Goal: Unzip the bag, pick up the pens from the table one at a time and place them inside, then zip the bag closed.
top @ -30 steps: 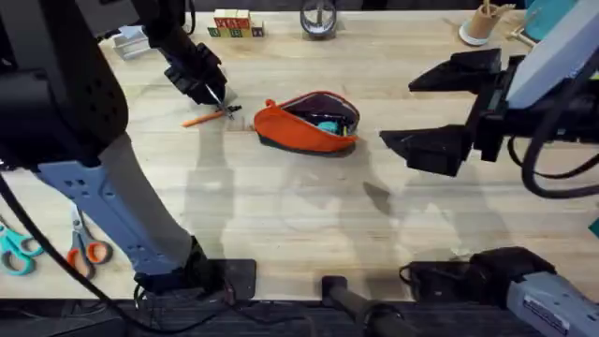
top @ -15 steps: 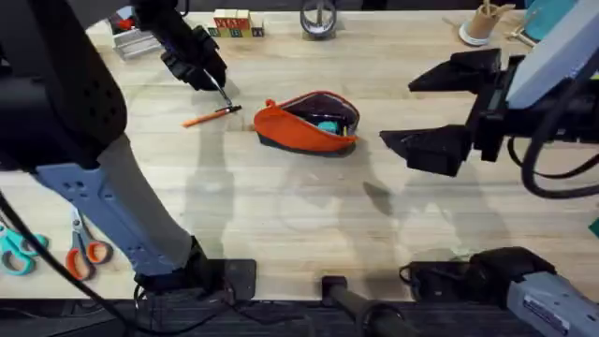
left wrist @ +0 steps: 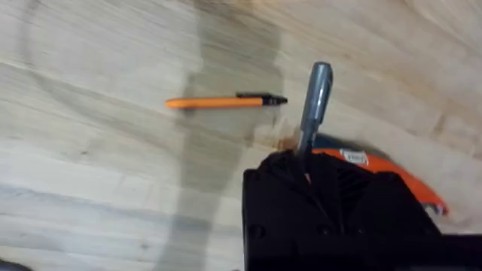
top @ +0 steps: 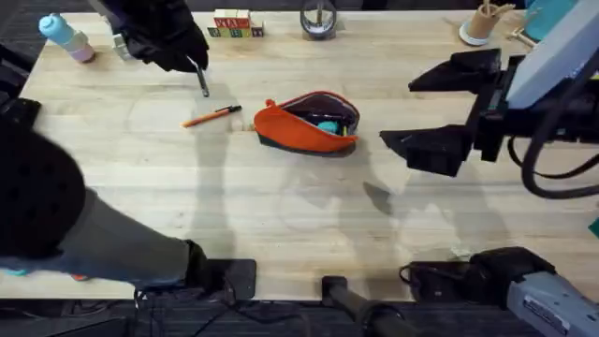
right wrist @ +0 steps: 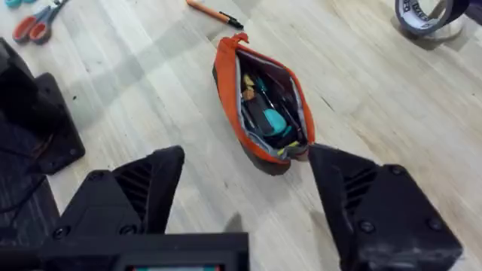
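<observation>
The orange bag lies unzipped at mid-table, its grey inside holding several small items. An orange pen with a dark tip rests on the table left of the bag. Above and behind it, my left gripper is shut on a silvery pen that hangs off the surface. In the left wrist view this pen sticks out past my fingers, with the orange pen beyond it. My right gripper hovers open to the right of the bag, nothing between its fingers.
A blue-capped bottle stands at the back left. Wooden blocks, a tape roll and a cup line the far edge. Orange-handled scissors lie near the table's front left.
My left gripper has risen from beside the orange pen and moved back and left, carrying the silvery pen up off the table. The right arm and the bag stayed put.
</observation>
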Motion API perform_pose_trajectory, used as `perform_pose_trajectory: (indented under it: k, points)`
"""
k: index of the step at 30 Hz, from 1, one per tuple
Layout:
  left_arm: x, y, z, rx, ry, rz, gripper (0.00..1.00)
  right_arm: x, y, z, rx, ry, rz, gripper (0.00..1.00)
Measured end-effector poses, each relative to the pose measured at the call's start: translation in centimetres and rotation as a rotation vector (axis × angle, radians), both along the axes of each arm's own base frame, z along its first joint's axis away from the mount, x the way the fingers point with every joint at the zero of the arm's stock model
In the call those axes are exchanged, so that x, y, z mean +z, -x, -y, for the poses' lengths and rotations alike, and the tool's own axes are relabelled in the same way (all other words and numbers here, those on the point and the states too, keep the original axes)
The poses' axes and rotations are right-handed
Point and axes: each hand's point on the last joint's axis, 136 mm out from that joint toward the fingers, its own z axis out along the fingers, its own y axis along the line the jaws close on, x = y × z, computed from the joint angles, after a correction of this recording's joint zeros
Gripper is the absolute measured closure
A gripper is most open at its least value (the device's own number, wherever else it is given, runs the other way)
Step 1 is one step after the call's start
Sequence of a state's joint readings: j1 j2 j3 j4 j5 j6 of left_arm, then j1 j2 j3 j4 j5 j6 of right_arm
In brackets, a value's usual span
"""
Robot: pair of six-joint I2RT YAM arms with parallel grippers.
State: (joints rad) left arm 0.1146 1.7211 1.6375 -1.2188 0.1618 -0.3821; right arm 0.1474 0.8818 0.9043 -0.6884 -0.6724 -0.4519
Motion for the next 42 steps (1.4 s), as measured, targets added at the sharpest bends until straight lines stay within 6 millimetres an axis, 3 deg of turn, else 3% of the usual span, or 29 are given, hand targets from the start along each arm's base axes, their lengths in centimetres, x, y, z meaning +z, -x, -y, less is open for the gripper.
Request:
perform_pose_trajectory:
  k: [11,16,20,28,42]
  points:
    - [5.8,3.6,0.8,-0.176,-0.053,0.136,0.959,0.0,0.0,0.0,0.000,0.000,0.000,0.004]
    - [8.9,4.9,2.1,-0.290,-0.061,0.251,0.959,0.0,0.0,0.0,0.000,0.000,0.000,0.004]
    - [10.0,6.1,5.2,-0.489,-0.060,0.305,0.959,0.0,0.0,0.0,0.000,0.000,0.000,0.004]
    - [10.3,7.7,12.4,-0.942,-0.085,0.387,0.959,0.0,0.0,0.0,0.000,0.000,0.000,0.005]
    - [11.2,10.6,19.7,-1.543,-0.134,0.602,0.959,0.0,0.0,0.0,0.000,0.000,0.000,0.004]
